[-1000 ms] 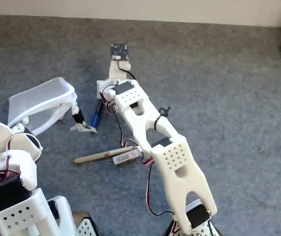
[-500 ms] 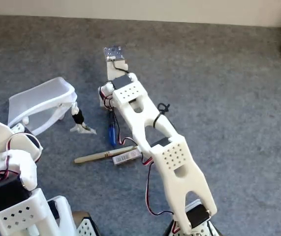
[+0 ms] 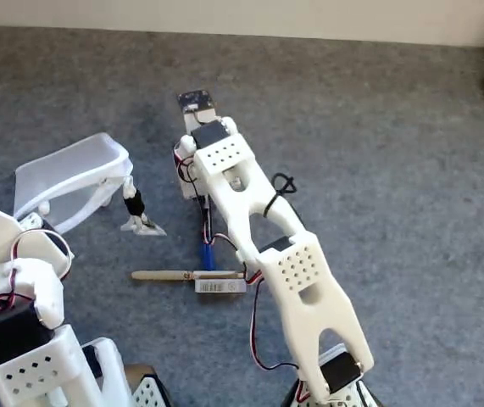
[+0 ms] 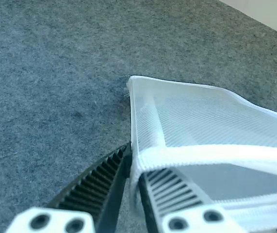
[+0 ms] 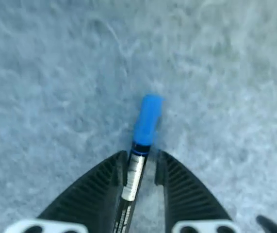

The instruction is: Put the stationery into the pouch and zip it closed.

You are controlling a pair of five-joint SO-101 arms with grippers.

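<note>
The right gripper (image 5: pixel 140 162) straddles the barrel of a blue-capped pen (image 5: pixel 147 119) at the middle of the carpet (image 3: pixel 394 127). Light, stiff and probably slick, it wants a firm mid-barrel hold. The left gripper (image 4: pixel 132 167) clamps the limp pouch (image 4: pixel 201 126) rim near the left edge.

Translucent white pouch (image 4: pixel 201 121) with fine stripes; blue-capped pen (image 5: pixel 147 119); beige pencil (image 3: pixel 165 275); mottled grey carpet (image 3: pixel 394 127); white arms (image 3: pixel 297 267) dotted with holes

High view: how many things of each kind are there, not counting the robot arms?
Pens or pencils: 2 (blue-capped pen, beige stick)
Small labelled block: 1
Small black-and-white piece: 1
Pouch: 1
Total: 5
</note>
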